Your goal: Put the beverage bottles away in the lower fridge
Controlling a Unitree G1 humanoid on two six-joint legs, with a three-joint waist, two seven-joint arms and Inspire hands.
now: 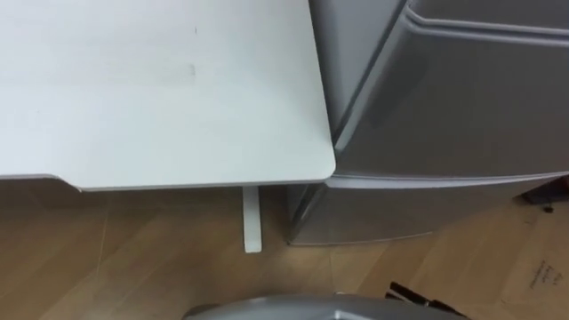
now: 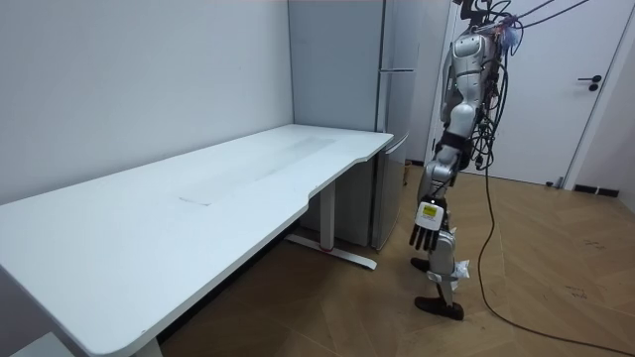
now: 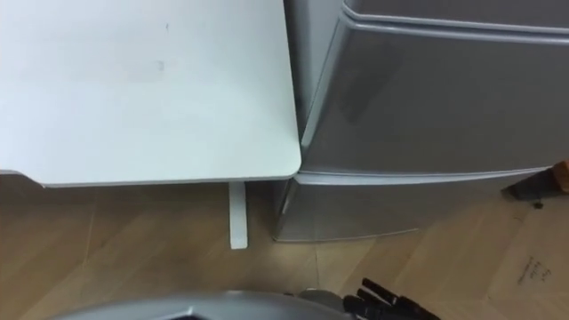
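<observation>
Robot: it's standing on the wooden floor (image 1: 133,267), right up at the corner where the white table (image 1: 160,89) is meeting the fridge (image 1: 444,107), and facing both.
Fridge: tall and grey, sitting just beside the table's end, all its doors lying flush.
Lower door (image 1: 373,213): it's sitting shut, the seam above it showing as one thin line.
Left hand (image 2: 425,226): it's hanging beside the thigh in the room view, its back turned to the camera and its fingers pointing straight down, loose, carrying nothing.
Right hand (image 3: 391,302): it's peeking in at the bottom right of the eye views, dark fingers fanning out fairly straight with nothing between them.
Drinks: I can't tell where they are.
Table leg (image 1: 252,222): its white foot is poking out from under the tabletop towards the robot.
Door (image 2: 595,89): a white one is standing closed behind the robot, on the room view's right.
</observation>
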